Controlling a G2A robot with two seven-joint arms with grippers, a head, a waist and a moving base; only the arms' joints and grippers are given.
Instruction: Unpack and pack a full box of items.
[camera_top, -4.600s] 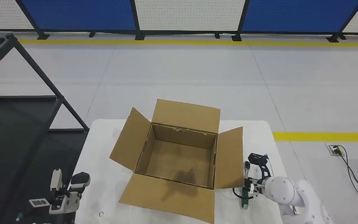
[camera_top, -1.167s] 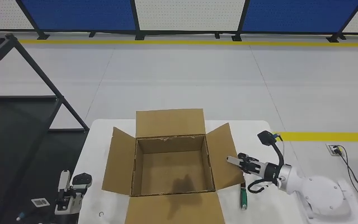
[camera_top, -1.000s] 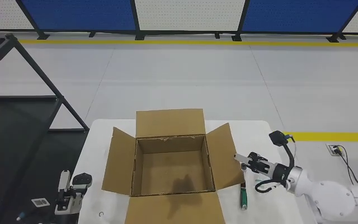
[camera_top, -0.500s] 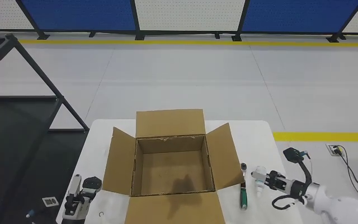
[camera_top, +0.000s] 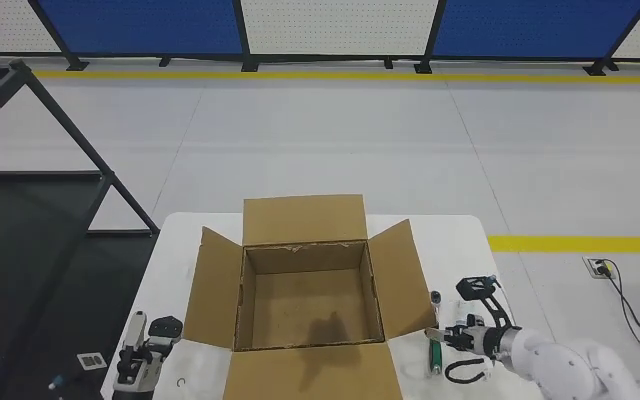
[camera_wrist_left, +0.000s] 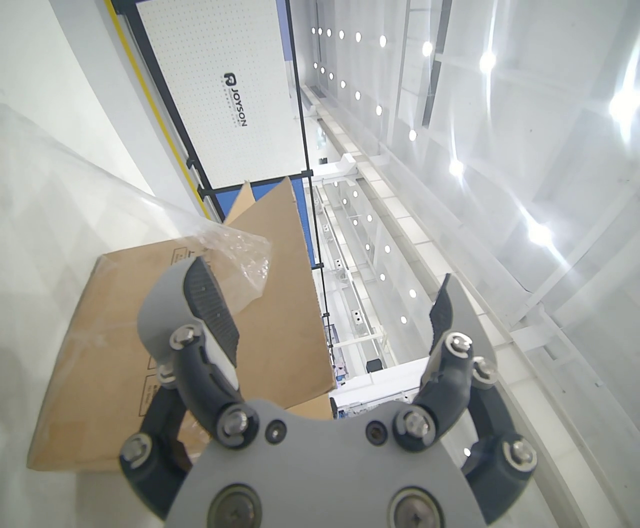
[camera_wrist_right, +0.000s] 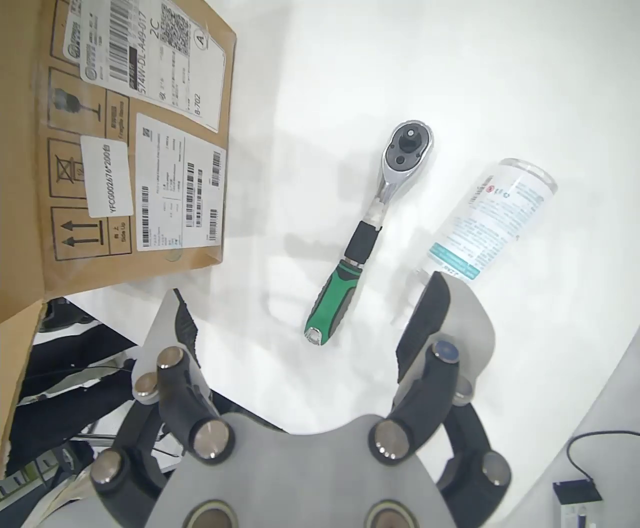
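Open on the table (camera_top: 180, 240): cardboard box (camera_top: 303, 218), flaps spread. Lying just beside the box's right flap: ratchet (camera_wrist_right: 372, 235) and bottle (camera_wrist_right: 487, 225) (close, not touching). Hovering above both: right gripper (camera_wrist_right: 308, 300), jaws wide, holding nothing. Beside the box's left flap: left gripper (camera_wrist_left: 322, 275), jaws wide, holding nothing.

You see a white table (camera_top: 460, 250), blue and white panels (camera_top: 340, 25) behind a yellow floor line (camera_top: 300, 73), and a black frame (camera_top: 103, 178) beside the table.
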